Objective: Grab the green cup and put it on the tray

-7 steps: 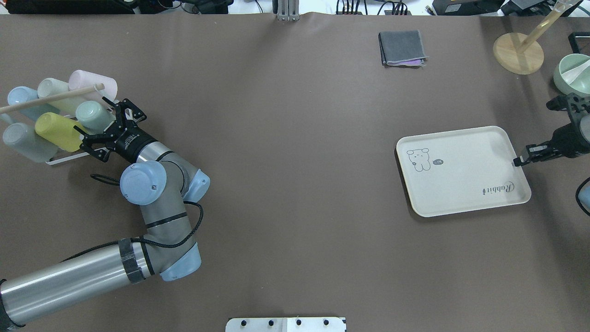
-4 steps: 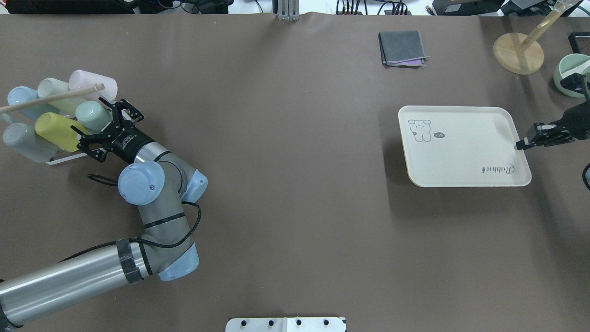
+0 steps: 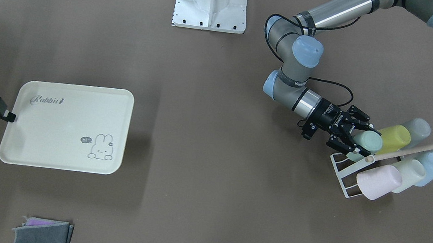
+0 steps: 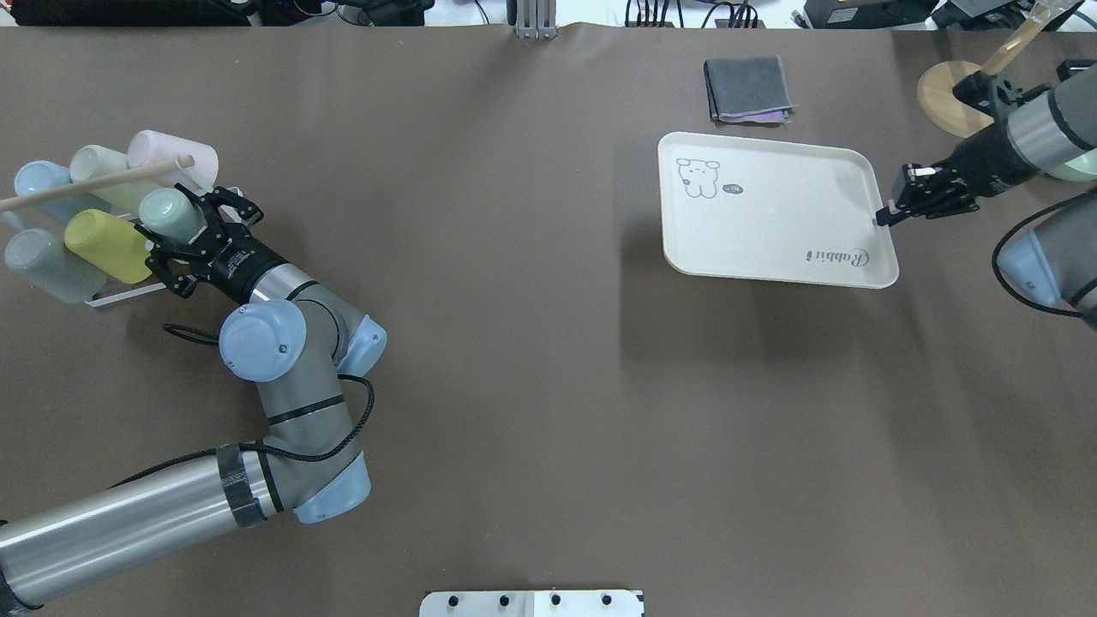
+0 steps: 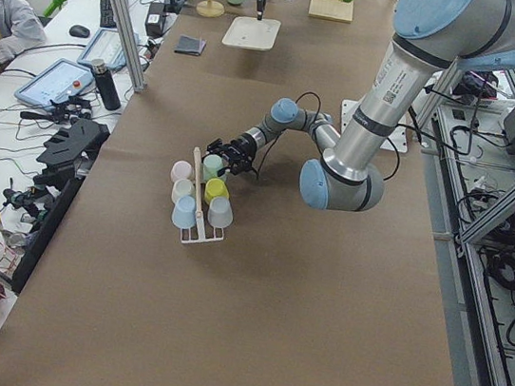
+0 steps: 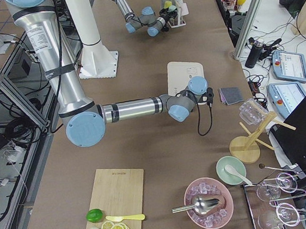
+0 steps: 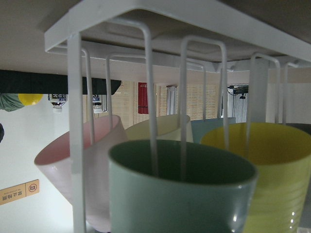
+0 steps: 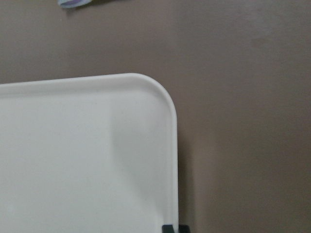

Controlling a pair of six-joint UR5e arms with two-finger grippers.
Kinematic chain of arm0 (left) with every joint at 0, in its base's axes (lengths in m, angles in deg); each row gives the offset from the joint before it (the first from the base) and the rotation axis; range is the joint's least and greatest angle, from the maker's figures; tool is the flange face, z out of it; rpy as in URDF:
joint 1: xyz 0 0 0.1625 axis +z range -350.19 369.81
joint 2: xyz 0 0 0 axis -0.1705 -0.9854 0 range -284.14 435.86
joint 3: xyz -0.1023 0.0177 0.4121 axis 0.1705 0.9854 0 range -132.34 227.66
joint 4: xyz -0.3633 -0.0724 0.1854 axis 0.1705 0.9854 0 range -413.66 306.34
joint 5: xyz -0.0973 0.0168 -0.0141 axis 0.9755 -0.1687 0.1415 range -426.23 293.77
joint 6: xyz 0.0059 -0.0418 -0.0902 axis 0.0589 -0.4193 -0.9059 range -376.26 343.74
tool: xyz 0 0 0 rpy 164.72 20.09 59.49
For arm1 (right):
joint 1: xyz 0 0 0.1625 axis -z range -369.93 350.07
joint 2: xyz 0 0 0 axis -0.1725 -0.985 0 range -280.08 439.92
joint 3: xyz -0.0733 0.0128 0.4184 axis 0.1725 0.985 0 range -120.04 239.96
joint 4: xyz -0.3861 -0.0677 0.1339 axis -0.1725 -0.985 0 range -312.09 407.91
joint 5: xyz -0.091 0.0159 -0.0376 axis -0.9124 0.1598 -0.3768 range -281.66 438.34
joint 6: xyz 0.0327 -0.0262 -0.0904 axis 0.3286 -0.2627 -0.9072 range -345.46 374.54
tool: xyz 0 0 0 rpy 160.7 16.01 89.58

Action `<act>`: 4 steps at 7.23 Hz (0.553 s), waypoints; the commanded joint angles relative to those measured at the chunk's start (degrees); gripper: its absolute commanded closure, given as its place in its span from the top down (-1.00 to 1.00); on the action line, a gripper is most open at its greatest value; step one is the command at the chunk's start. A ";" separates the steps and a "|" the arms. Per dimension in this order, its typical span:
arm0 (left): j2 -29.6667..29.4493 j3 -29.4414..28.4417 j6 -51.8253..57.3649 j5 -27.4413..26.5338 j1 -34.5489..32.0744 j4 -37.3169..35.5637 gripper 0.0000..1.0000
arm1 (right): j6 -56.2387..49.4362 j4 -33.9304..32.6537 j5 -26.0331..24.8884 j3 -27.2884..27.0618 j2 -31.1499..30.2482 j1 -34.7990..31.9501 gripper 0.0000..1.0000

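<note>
The green cup [image 4: 164, 212] lies tilted on a white wire rack [image 4: 120, 296] among other pastel cups at the table's left; it also shows in the front view [image 3: 369, 141] and fills the left wrist view [image 7: 180, 194]. My left gripper [image 4: 169, 223] is open, with one finger on each side of the green cup's base end. The cream tray [image 4: 771, 210] with the bunny and "Rabbit" script is lifted off the table and casts a shadow. My right gripper [image 4: 884, 216] is shut on its right edge [image 8: 170, 194].
Pink [image 4: 167, 154], pale whitish-green [image 4: 98, 167], blue [image 4: 38, 180], yellow [image 4: 107, 244] and grey-blue [image 4: 43, 266] cups share the rack under a wooden rod [image 4: 94, 182]. A folded grey cloth [image 4: 747, 88] lies beyond the tray. A wooden stand [image 4: 947, 103] is at the far right.
My right gripper has carried the tray away from the robot and toward the table's middle, lifting it. My left gripper has begun to close around the green cup.
</note>
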 commanded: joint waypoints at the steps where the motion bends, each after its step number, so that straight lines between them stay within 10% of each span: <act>1: 0.30 4.94 0.05 -0.15 -0.41 -4.14 -0.43 | 0.12 -9.19 -5.86 -0.46 7.46 5.83 -1.00; 4: 1.01 15.41 0.05 0.54 -0.32 -12.41 -0.48 | -0.32 -17.48 -13.42 -1.78 13.89 11.73 -1.00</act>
